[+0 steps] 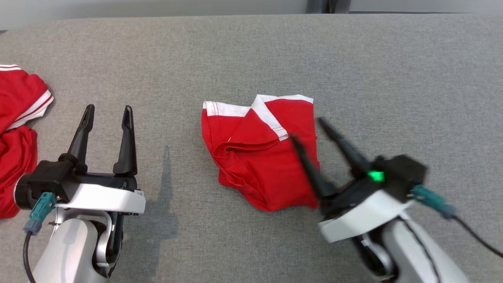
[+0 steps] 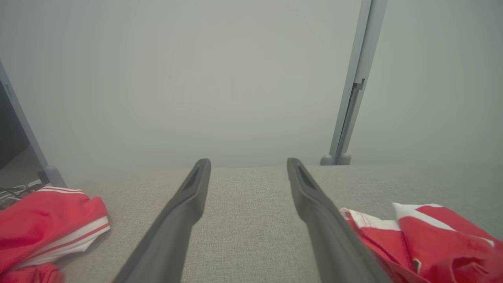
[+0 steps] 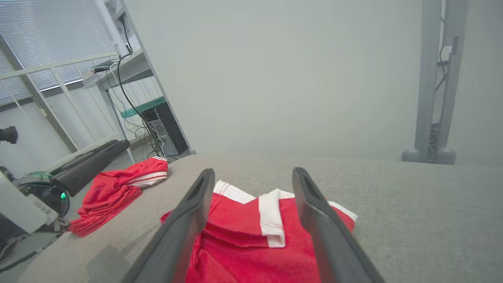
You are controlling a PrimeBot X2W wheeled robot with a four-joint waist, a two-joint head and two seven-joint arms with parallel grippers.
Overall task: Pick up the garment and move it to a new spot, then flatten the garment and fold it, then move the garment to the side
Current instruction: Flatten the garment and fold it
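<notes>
The garment (image 1: 255, 157) is red with white trim and lies bunched and partly folded at the middle of the grey cloth-covered table (image 1: 393, 78). My right gripper (image 1: 306, 129) hangs open at the garment's right edge, blurred, with nothing between its fingers. The right wrist view looks down its spread fingers (image 3: 253, 173) onto the garment (image 3: 243, 236) just below. My left gripper (image 1: 109, 109) stands open at the lower left, well apart from the garment and holding nothing. In the left wrist view its open fingers (image 2: 247, 163) frame bare table, with the garment (image 2: 432, 236) at the lower right.
A second red garment with white stripes (image 1: 15, 118) lies crumpled at the table's left edge, close to my left arm (image 2: 43, 224) (image 3: 118, 188). Beyond the far edge stand a grey post (image 2: 349, 118) and a computer tower (image 3: 165, 129) with cables.
</notes>
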